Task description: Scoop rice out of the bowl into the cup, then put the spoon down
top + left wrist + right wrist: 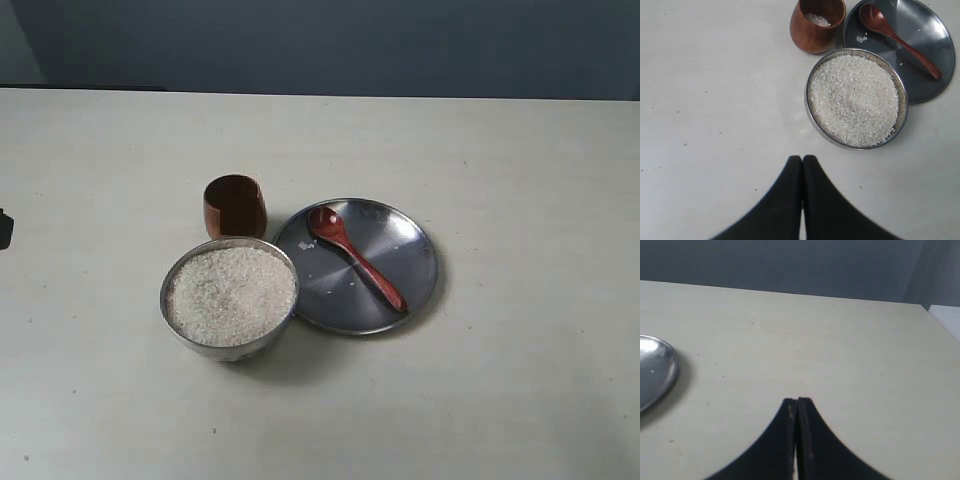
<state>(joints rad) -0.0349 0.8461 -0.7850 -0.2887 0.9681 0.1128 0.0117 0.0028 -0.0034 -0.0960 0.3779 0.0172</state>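
the bowl [807, 100] brims with rice [855, 100]. just beside it stand the cup [810, 37], some grains inside, and the plate [927, 30] bearing the spoon [905, 47]. the left gripper [802, 159], jaws together, hangs apart from the bowl.

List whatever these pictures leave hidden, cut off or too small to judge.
- Exterior view: the cup is dark inside, and its own wall hides the contents.
- Left wrist view: the rice heap hides how deep the bowl is filled.
- Right wrist view: the picture's edge cuts off most of the plate.
- Exterior view: left gripper and right gripper lie out of frame.
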